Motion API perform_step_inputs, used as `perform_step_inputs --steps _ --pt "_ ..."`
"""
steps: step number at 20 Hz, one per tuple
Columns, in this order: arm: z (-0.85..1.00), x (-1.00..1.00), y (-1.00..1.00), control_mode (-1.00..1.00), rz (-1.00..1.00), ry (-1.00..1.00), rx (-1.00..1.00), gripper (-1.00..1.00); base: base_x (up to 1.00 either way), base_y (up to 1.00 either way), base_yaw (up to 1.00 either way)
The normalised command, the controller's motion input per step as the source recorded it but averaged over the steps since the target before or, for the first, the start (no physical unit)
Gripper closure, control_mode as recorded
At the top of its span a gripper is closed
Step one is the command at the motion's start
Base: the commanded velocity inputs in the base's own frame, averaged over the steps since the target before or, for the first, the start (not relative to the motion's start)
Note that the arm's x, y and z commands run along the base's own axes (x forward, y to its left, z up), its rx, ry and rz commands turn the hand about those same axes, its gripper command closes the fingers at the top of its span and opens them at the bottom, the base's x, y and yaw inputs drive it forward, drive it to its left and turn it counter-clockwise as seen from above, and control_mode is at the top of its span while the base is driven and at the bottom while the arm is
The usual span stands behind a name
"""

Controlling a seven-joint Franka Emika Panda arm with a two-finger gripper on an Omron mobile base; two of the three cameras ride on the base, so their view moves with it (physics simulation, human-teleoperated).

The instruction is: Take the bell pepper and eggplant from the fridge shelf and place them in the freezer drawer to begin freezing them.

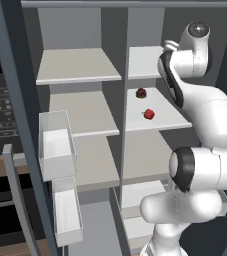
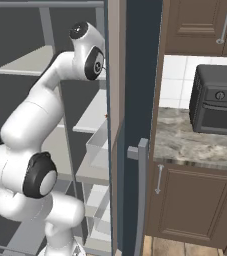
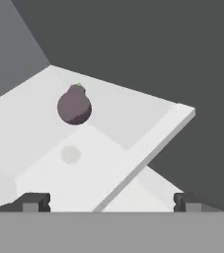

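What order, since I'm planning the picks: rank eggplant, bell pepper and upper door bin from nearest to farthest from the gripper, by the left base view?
1. eggplant, back of the fridge shelf, below the gripper.
2. bell pepper, same shelf, nearer the front.
3. upper door bin, far left, lower down.

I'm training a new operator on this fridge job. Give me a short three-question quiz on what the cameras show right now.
1. True or false: the tool is shut on the eggplant.
2. In the left base view, the bright red bell pepper lies on which board? A) the fridge shelf, together with a darker round object; B) the top left shelf; C) a door bin.
3. Fill in: in the hand view the eggplant lies ahead of the tool's ____ fingertip.

Key: 1 false, the jaws stand wide open and hold nothing; 2 A; 3 left.
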Motion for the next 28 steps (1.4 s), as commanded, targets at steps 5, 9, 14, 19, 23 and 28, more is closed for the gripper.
perform_step_inputs --steps 5,9,14,19,23,28 --pt "0.00 0.43 -0.08 -1.00 0.00 0.05 0.00 -1.00 0.00 0.00 0.00" --pt "-0.19 0.42 -0.18 -1.00 0.00 0.00 0.00 -1.00 0.00 0.00 0.00" --pt "-0.12 0.50 -0.09 -1.00 0.00 0.00 -0.01 -1.00 0.00 0.00 0.00" --pt "-0.14 0.55 -0.07 -1.00 0.00 0.01 -0.04 -1.00 0.00 0.00 0.00" --pt "-0.15 0.51 -0.12 -1.00 0.00 0.02 -0.05 -1.00 0.00 0.00 0.00" --pt "-0.14 0.44 -0.13 -1.00 0.00 0.02 -0.07 -1.00 0.00 0.00 0.00"
